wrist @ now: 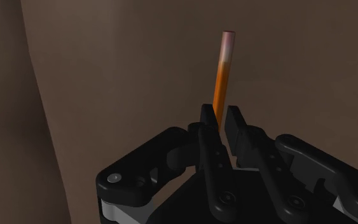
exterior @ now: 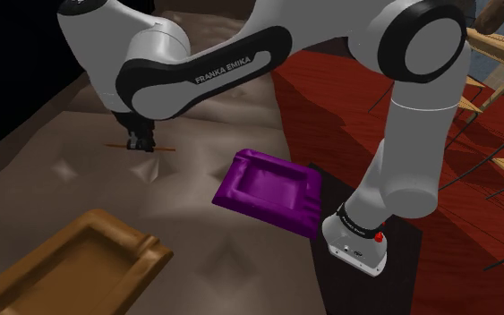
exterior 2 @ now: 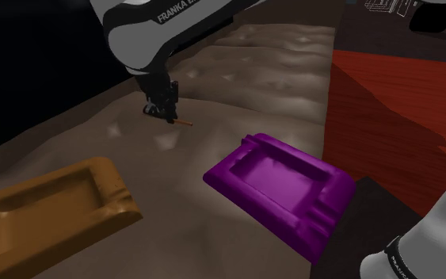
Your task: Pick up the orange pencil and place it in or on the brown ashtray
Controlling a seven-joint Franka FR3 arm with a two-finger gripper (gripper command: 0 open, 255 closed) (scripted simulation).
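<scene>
Nearest the shoulder camera, the brown ashtray [exterior: 71, 268] lies on the padded, tufted brown surface [exterior: 196, 242] at that view's lower left, its raised rim facing up and its outer part cut by the picture's edge. The purple ashtray [exterior: 268, 192] lies flat toward the shoulder view's right, just beside the dark stand [exterior: 393, 268] and close to the padding's edge, where a red wood-grained area [exterior: 330, 89] begins. On the shoulder view's left the padding ends at a black area [exterior: 8, 80]. The gripper [exterior: 139, 141] is down at the surface, well apart from both ashtrays, with a bare stretch of padding between it and the brown one. Its fingers are clamped on the orange pencil [wrist: 222, 70]; in the wrist view the shaft runs out beyond the fingertips to a pale pink end. In the shoulder view the pencil sits level, a short length showing on each side of the fingers. Whether it touches the padding cannot be told. The white arm [exterior: 241, 63] arches over the purple ashtray.
</scene>
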